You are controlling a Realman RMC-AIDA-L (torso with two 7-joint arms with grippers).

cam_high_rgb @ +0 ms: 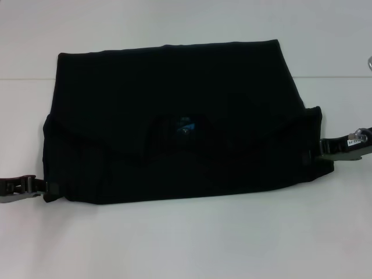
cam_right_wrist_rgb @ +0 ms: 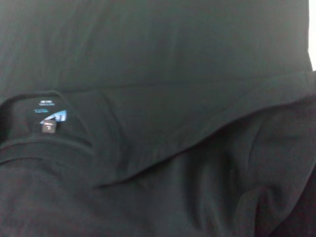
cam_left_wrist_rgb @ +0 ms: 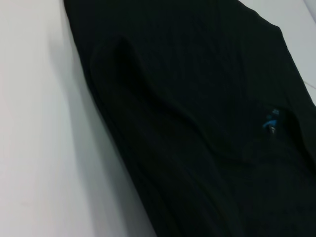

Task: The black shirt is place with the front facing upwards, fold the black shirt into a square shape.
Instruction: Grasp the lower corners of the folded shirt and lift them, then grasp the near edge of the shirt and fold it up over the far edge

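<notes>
The black shirt (cam_high_rgb: 174,116) lies on the white table, folded into a wide band, its near layer turned over with the small blue neck label (cam_high_rgb: 185,124) showing at the middle. My left gripper (cam_high_rgb: 45,187) sits low at the shirt's near left corner, its fingers closed on the cloth edge. At the shirt's right side edge, my right gripper (cam_high_rgb: 319,151) is closing on the cloth. The left wrist view shows the black shirt (cam_left_wrist_rgb: 187,123) with the label (cam_left_wrist_rgb: 270,122). The right wrist view is filled by the black shirt (cam_right_wrist_rgb: 173,98) and its collar label (cam_right_wrist_rgb: 49,118). Small lettering shows on the label.
The white table (cam_high_rgb: 186,244) surrounds the shirt, with bare surface in front and behind. A faint seam in the table runs across at the back (cam_high_rgb: 29,78). A small grey object (cam_high_rgb: 369,61) shows at the far right edge.
</notes>
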